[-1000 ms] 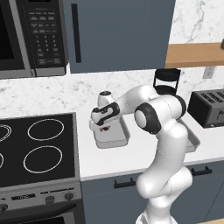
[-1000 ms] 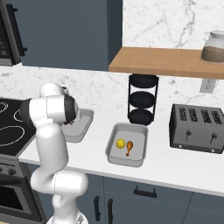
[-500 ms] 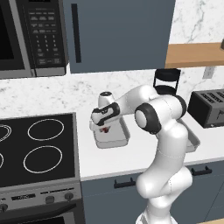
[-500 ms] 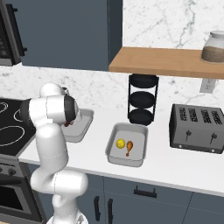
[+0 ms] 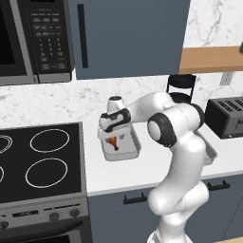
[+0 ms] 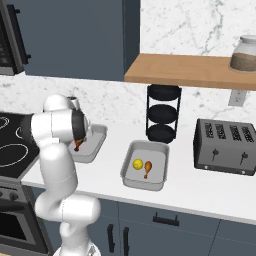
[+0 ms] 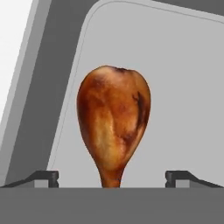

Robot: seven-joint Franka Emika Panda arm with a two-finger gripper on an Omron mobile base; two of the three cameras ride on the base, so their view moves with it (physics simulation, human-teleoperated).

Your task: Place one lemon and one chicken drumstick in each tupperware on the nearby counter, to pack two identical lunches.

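The hand view looks straight down into a shallow grey tray [image 7: 183, 87] with a rounded corner and a flared rim, where a glossy brown drumstick [image 7: 113, 118] lies, plump at the top and narrowing to a thin bone end at the bottom. The two dark fingertips of the end effector [image 7: 111, 178] stand wide apart on either side of that bone end, touching nothing.

The left base view places this on the white bench [image 5: 142, 166]: the end effector [image 5: 114, 134] hangs just above the tray [image 5: 135, 151] beside the black stove [image 5: 38, 161], and the drumstick [image 5: 113, 143] lies inside it. No lemon can be made out in this tray, though the arm covers part of it.

The right base view shows the same tray [image 6: 95, 145] partly behind the white arm, with the drumstick [image 6: 77, 145] peeking out, and a second matching tray [image 6: 155, 172] well to the right. In that one a round yellow lemon [image 6: 137, 163] lies just beside another drumstick [image 6: 148, 168]. Behind it stands a black three-tier round rack [image 6: 163, 114], and farther right a dark boxy toaster [image 6: 227, 147]. Above, a wooden shelf [image 6: 185, 70] carries a glass jar [image 6: 246, 53] against the marbled wall.
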